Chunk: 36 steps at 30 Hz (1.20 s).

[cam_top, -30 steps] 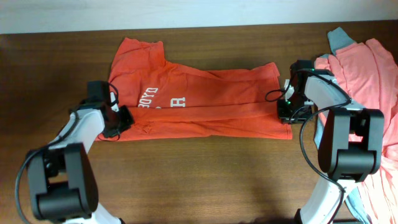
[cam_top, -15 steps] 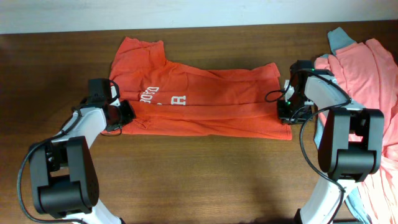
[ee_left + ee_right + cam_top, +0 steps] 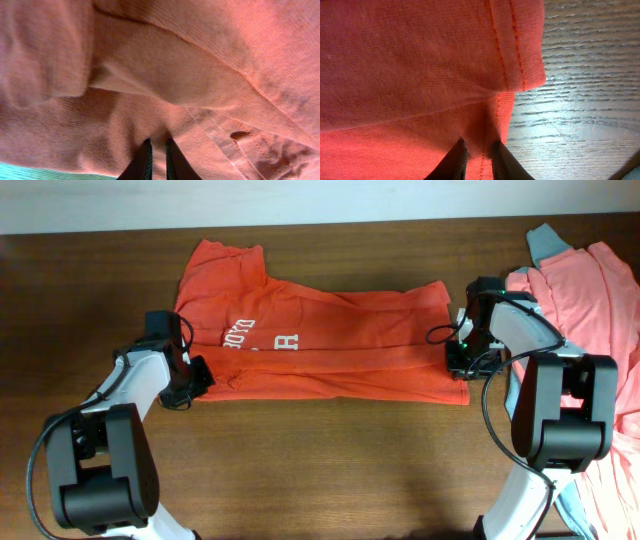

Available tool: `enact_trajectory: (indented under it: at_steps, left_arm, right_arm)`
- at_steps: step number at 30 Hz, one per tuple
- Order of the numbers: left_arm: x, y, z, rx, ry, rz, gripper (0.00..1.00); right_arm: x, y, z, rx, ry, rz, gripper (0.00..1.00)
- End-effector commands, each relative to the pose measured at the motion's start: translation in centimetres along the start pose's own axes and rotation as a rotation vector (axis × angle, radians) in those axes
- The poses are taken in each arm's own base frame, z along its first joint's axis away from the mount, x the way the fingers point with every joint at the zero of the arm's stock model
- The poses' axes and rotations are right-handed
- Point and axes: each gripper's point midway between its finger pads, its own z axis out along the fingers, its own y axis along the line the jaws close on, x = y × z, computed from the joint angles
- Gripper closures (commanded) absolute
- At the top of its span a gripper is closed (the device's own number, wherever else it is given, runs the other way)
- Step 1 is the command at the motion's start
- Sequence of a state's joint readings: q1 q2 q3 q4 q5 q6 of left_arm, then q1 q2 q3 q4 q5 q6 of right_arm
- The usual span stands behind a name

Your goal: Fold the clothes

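The orange-red T-shirt [image 3: 330,340] with white print lies folded lengthwise across the middle of the table. My left gripper [image 3: 190,380] is shut on its lower left corner; in the left wrist view the fingertips [image 3: 159,150] pinch a fold of the fabric [image 3: 165,85]. My right gripper [image 3: 462,365] is part open at the shirt's lower right hem; in the right wrist view the fingertips [image 3: 480,150] are at the stitched edge [image 3: 420,65].
A pile of salmon-pink clothes [image 3: 590,300] with a grey-teal piece [image 3: 545,242] lies at the right edge, just beside the right arm. Dark wooden table [image 3: 330,470] stretches in front of the shirt.
My left gripper has shifted slightly, pulling the shirt's lower left corner; the print is in about the same place. The right gripper has stayed in place.
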<state>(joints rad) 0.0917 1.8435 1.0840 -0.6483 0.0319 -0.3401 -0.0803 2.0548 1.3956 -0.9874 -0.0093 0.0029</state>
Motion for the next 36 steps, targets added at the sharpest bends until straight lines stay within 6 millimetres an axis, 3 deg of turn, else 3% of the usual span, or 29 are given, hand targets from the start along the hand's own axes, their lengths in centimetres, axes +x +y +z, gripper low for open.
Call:
enact_trajectory:
  at_steps: [1, 13, 22, 29, 36]
  left_arm:
    - [0.5, 1.6, 0.1, -0.076, -0.006, 0.002, 0.88]
    - [5.8, 3.7, 2.3, -0.129, 0.122, 0.003, 0.89]
    - [9.8, 5.3, 2.0, -0.178, 0.262, -0.005, 0.91]
    - [13.3, 8.5, 1.5, -0.216, 0.396, -0.097, 0.92]
    - [14.7, 9.7, 1.1, -0.218, 0.451, -0.154, 0.92]
  right_arm:
    - [1.2, 0.1, 1.5, -0.005, 0.066, 0.0, 0.78]
    - [4.4, -0.5, 1.1, 0.03, 0.199, 0.0, 0.75]
    - [7.3, -1.3, 0.3, 0.075, 0.319, -0.003, 0.75]
    - [9.7, -1.3, -0.7, 0.077, 0.425, 0.001, 0.75]
    - [10.1, -1.3, -0.9, 0.077, 0.445, 0.004, 0.77]
